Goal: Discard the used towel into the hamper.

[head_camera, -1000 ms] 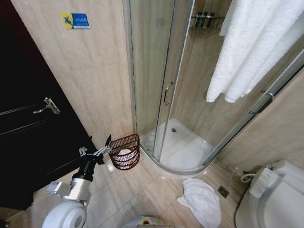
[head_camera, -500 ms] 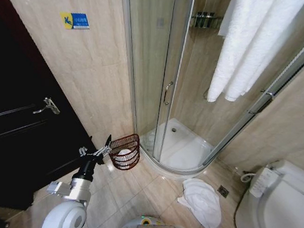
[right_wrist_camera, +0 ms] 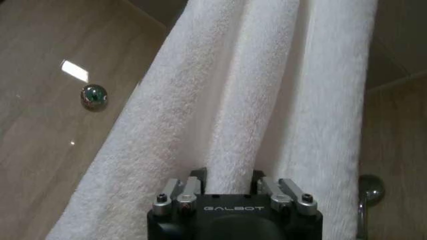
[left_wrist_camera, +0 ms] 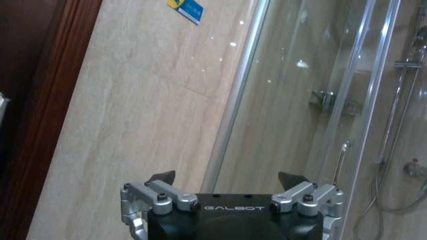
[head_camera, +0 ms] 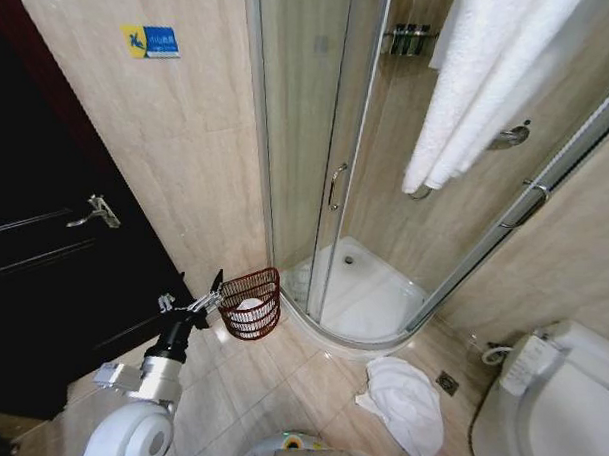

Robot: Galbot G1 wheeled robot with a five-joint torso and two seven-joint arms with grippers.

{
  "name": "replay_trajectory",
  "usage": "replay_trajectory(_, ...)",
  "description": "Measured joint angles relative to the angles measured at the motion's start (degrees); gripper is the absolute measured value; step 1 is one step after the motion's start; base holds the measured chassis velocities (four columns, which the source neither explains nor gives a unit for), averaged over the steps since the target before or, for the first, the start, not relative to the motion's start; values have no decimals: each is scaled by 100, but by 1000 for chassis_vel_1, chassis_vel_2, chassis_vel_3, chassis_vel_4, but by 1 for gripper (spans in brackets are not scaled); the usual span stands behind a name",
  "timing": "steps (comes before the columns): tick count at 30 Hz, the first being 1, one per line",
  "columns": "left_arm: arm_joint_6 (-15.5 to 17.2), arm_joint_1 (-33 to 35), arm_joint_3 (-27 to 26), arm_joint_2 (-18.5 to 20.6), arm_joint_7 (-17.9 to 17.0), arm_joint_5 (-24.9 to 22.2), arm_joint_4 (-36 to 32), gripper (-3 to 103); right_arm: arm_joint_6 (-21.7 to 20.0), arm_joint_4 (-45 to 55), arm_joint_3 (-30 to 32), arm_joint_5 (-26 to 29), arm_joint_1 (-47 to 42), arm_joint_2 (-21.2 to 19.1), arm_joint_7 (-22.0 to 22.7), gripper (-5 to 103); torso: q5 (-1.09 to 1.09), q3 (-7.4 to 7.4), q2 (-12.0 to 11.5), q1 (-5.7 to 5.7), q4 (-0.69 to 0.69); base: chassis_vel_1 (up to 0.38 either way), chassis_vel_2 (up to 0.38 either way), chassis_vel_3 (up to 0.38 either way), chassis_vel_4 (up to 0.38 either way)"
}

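Your right gripper [right_wrist_camera: 227, 176] has its jaws closing on a fold of the long white terry towel [head_camera: 480, 84] hanging high at your right, while the small reddish-brown wire hamper [head_camera: 252, 303] sits low on the floor just beside your empty, wide-open left gripper [head_camera: 208, 294].

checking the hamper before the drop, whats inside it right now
Inside the hamper, something white and rounded lies near the bottom, seen through the open top and wire weave. What it is cannot be told, and the near wall covers its lower part.

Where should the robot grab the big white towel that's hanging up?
Probably on one of the hanging towel's thick folds, coming at it from the front. It hangs in long soft ridges, and a ridge fits between two fingers. The right gripper is already closing on the middle fold. The left gripper waits open beside the hamper.
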Motion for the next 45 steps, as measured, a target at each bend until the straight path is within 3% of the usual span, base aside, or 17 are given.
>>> replay_trajectory(5,0,0,0,0,0,0,0,100,1,43,-44,-15,44,67,-28,31,0,0,0,0,0,0,0,0,0)
replay_trajectory(9,0,0,0,0,0,0,0,100,1,64,-55,-23,60,92,-38,15,-1,0,0,0,0,0,0,0,0)
replay_trajectory(11,0,0,0,0,0,0,0,100,1,64,-55,-23,61,92,-39,15,-1,0,0,0,0,0,0,0,0)
replay_trajectory(15,0,0,0,0,0,0,0,100,-1,42,-55,-22,67,94,-62,4,-1,0,0,0,0,0,0,0,0)
replay_trajectory(30,0,0,0,0,0,0,0,100,-41,182,-120,-31,113,298,-120,4,-3,-1,0,0,1,0,0,0,0)
replay_trajectory(39,0,0,0,0,0,0,0,100,-332,1303,-342,-188,353,1172,18,4,1,-1,1,-1,0,0,0,0,0)
replay_trajectory(45,0,0,0,0,0,0,0,100,-446,1723,-392,-277,364,1546,95,4,-1,-1,0,-1,0,0,0,0,0)
